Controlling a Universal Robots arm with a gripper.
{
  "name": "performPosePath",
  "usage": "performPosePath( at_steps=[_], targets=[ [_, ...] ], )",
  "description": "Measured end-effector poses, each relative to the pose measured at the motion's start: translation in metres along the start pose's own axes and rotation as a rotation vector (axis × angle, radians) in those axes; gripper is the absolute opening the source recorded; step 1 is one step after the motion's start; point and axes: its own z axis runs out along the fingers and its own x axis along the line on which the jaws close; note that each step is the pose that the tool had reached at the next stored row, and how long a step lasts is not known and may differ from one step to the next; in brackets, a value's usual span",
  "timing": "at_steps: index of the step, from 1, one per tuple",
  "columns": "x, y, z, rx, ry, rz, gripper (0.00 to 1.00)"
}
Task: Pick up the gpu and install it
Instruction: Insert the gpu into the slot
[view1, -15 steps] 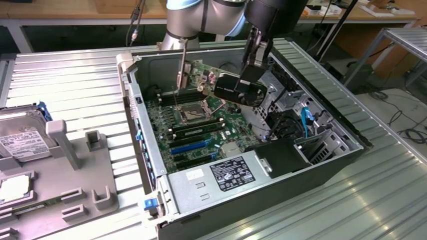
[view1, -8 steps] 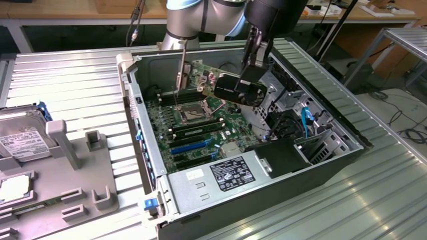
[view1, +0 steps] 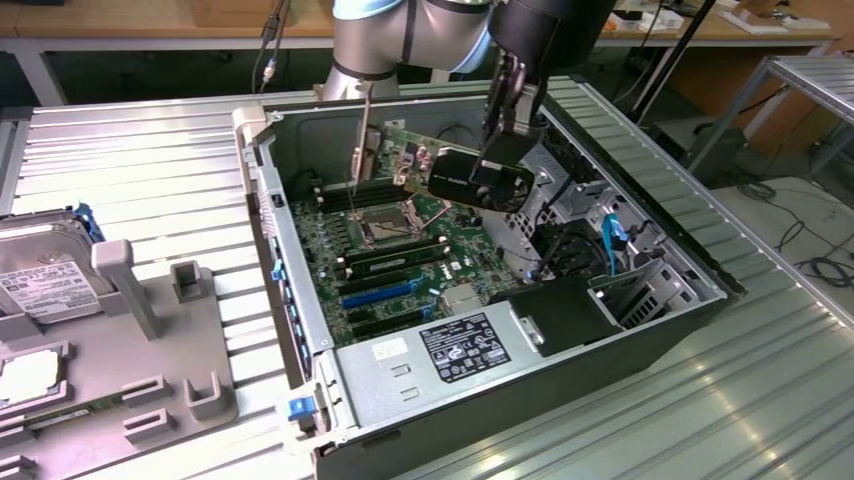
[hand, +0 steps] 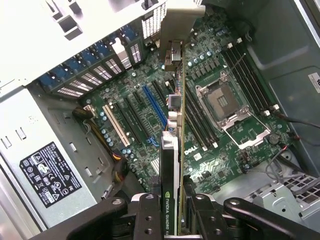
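The gpu (view1: 404, 160) is a green card with a silver bracket strip (view1: 362, 140) hanging down at one end. My gripper (view1: 461, 178) is shut on it and holds it on edge inside the open computer case (view1: 287, 250), above the motherboard (view1: 400, 262). In the wrist view the gpu (hand: 171, 150) is edge-on between my two black fingers (hand: 149, 215), the gripper (hand: 172, 212) clamped on its near end. Beneath the card lie the expansion slots, among them a blue slot (hand: 155, 106), and the card stands clear of them.
The CPU socket (hand: 225, 104) and memory slots (hand: 245, 75) lie beside the card. A power supply (view1: 454, 345) with a black label fills the near end of the case. A drive cage (view1: 627, 290) and cables crowd the exterior view's right. A hard drive (view1: 47, 275) rests on a grey fixture (view1: 147, 330).
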Motion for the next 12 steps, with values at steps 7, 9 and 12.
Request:
performPosePath(
  at_steps=[7, 9, 12],
  targets=[
    [0.0000, 0.0000, 0.0000, -0.0008, 0.0018, -0.053, 0.27],
    [0.0000, 0.0000, 0.0000, -0.0009, 0.0022, -0.061, 0.27],
    [0.0000, 0.0000, 0.0000, -0.0012, 0.0030, -0.085, 0.27]
  ],
)
